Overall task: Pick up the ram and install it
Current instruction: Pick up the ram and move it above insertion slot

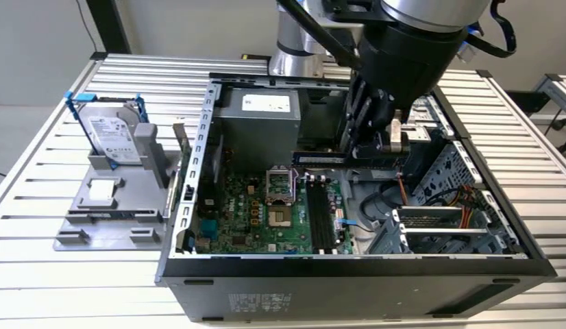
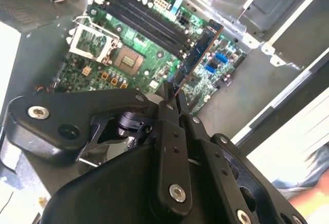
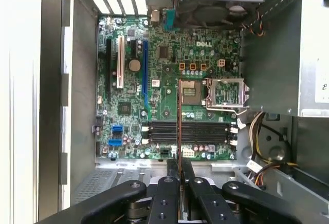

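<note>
In the exterior view the gripper [image 1: 373, 156] is pinched on one end of the ram [image 1: 320, 159], about level with the open case's rim. The stick juts sideways from its tips, clear above the board. The second wrist view shows the ram's [image 2: 198, 54] flat face reaching out ahead of the gripper. The first wrist view has it edge-on — a thin line lying across the memory slots [image 3: 187, 130] beyond the tips, not along them.

The slatted metal table [image 1: 82, 281] bears an open computer case [image 1: 356, 291] and grey fixture [image 1: 105, 219].
</note>
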`<action>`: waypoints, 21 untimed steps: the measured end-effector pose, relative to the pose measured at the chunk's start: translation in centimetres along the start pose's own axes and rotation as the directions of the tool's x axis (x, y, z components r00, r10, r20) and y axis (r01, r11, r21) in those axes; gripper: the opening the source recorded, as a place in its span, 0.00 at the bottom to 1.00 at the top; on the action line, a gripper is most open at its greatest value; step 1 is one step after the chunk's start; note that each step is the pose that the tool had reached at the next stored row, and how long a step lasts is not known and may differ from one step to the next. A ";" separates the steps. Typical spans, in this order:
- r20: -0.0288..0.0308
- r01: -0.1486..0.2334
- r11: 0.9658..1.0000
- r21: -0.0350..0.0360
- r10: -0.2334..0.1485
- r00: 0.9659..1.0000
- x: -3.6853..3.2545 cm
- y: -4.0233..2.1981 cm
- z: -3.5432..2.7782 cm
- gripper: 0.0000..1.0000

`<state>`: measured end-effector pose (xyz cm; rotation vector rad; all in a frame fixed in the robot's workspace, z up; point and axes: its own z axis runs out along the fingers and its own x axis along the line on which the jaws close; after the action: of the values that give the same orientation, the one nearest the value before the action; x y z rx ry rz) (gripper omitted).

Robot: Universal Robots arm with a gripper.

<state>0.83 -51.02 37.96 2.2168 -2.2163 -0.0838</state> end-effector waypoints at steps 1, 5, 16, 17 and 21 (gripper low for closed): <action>0.000 0.000 1.000 0.000 0.000 1.000 0.00 -0.20 -0.01 0.00; 0.000 0.000 1.000 0.000 0.000 1.000 -0.02 -0.96 -0.03 0.00; 0.001 -0.016 1.000 0.001 0.016 1.000 -1.03 -1.70 -0.03 0.00; 0.001 -0.018 1.000 0.001 0.018 1.000 -1.12 -1.74 -0.03 0.00; 0.001 -0.024 1.000 0.001 0.024 1.000 -1.58 -1.86 -0.02 0.00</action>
<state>2.69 -49.44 37.96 2.1909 -2.2428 -0.0839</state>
